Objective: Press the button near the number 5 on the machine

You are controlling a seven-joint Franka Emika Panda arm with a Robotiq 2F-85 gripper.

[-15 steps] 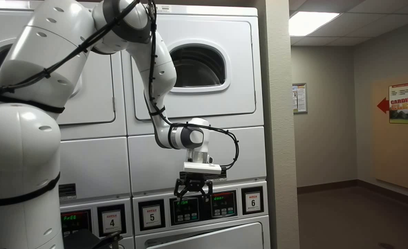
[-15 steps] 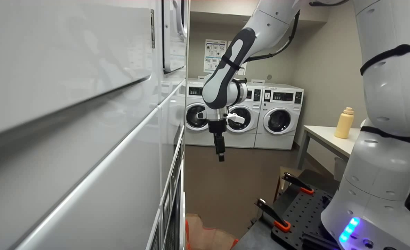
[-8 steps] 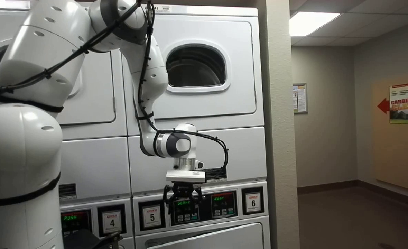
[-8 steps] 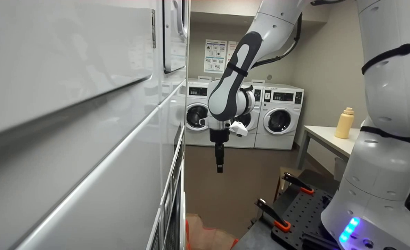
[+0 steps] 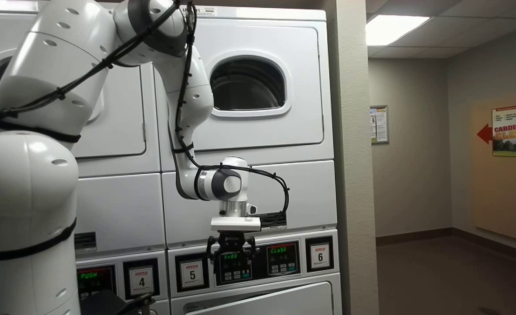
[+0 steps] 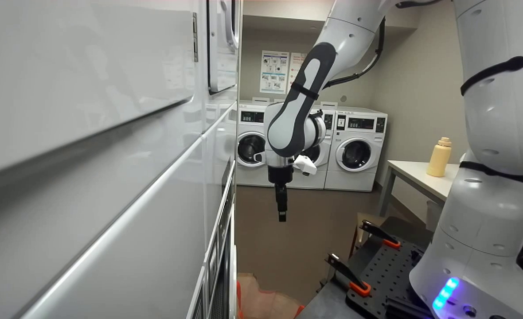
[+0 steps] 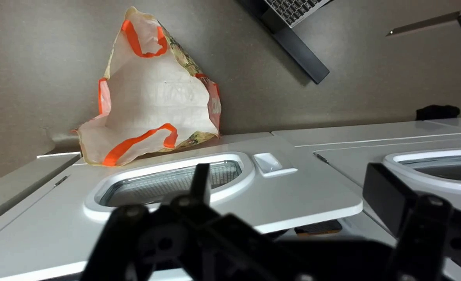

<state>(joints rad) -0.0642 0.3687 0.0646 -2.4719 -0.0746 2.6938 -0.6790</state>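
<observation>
The machine (image 5: 293, 131) is a white stacked dryer with a dark porthole; its front runs along the left in an exterior view (image 6: 164, 248). The white tag with number 5 (image 5: 192, 274) sits left of a dark panel with a green display. Small buttons (image 5: 236, 276) line the bottom of that panel. A similar panel (image 5: 283, 259) stands beside the tag with number 6 (image 5: 319, 256). My gripper (image 5: 235, 264) points down, open and empty, overlapping the panel near number 5. In an exterior view the gripper (image 6: 282, 216) is apart from the machine front. The wrist view shows its fingers (image 7: 293, 191) wide apart.
The lower dryer door (image 5: 280, 302) hangs ajar, also in the wrist view (image 7: 308, 195). A paper bag with orange handles (image 7: 156, 97) lies on the floor. A laptop (image 7: 295, 9) is near it. Clamps (image 6: 350, 277) hold the robot's base plate. A wall column (image 5: 356, 175) borders the machine.
My gripper has moved left and lower in front of the panel near number 5, mostly in the first half second; it is nearly still since. It stays open. The display texts have changed.
</observation>
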